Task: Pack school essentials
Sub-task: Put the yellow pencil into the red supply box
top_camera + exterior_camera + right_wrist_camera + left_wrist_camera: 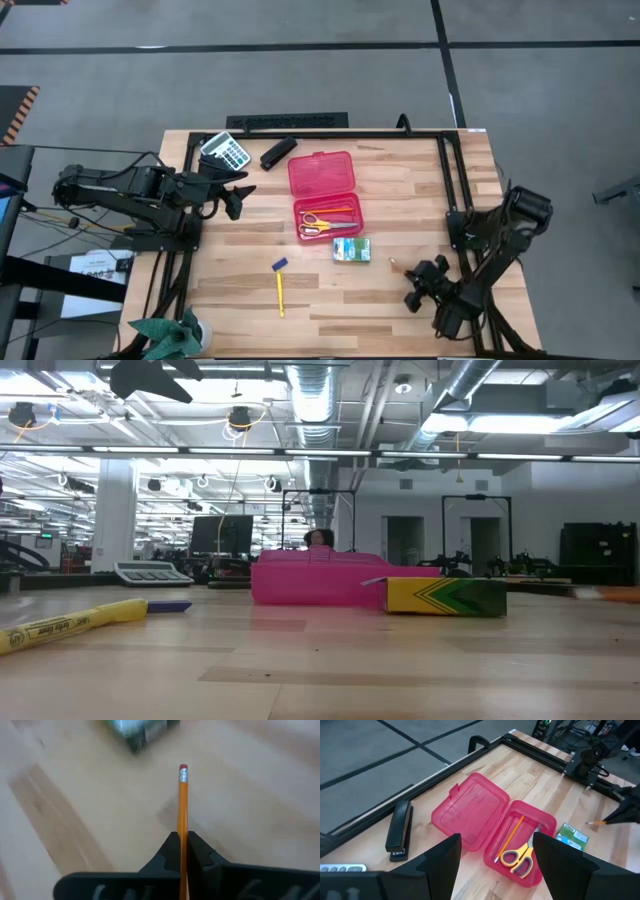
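A pink pencil case (323,192) lies open mid-table, its lid (470,810) flat toward the far edge. Its tray (522,845) holds yellow-handled scissors (517,857) and one orange pencil (512,832). The green-and-white packet (351,250) lies just near of the tray. A yellow pen (281,293) and a tiny blue piece (280,264) lie nearer the near edge. My right gripper (420,285), right of the packet, is shut on the second orange pencil (182,805). My left gripper (235,195) hovers open, left of the case. My right gripper pinches the orange pencil's shaft (182,836) between its two fingers. The pencil runs along the fingers and sticks out ahead of them. Its eraser end (183,768) points toward the packet (142,732). It looks lifted off the table, roughly level.
A grey calculator (226,150) and a black stapler (278,152) lie near the far edge, left of the case. Black rails run along the far edge and the right side (452,180). Bare wood lies between the pen and my right gripper.
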### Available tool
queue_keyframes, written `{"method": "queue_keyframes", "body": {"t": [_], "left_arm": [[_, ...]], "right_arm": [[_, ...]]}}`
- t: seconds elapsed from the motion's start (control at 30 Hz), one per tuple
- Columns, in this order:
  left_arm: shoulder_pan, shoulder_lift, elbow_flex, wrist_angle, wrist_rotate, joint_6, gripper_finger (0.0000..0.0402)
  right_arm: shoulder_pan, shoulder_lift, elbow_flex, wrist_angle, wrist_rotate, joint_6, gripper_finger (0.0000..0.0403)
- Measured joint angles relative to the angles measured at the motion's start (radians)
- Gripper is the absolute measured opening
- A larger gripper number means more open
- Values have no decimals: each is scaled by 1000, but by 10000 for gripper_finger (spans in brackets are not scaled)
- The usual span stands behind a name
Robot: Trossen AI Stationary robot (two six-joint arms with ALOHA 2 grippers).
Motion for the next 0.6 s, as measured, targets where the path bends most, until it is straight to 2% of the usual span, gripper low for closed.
{"method": "queue_keyframes", "body": {"t": [0.17,0.3,0.47,0.6], "left_arm": [[0,0,0,0,-1,14,242],[0,0,0,0,-1,27,242],[0,0,0,0,-2,32,242],[0,0,0,0,-1,55,242]], "right_arm": [[-51,-120,0,-83,48,-102,5],[-148,-231,0,-80,111,-305,10],[-341,-361,1,60,117,-761,8],[-538,-425,2,260,2,-1176,7]]}}
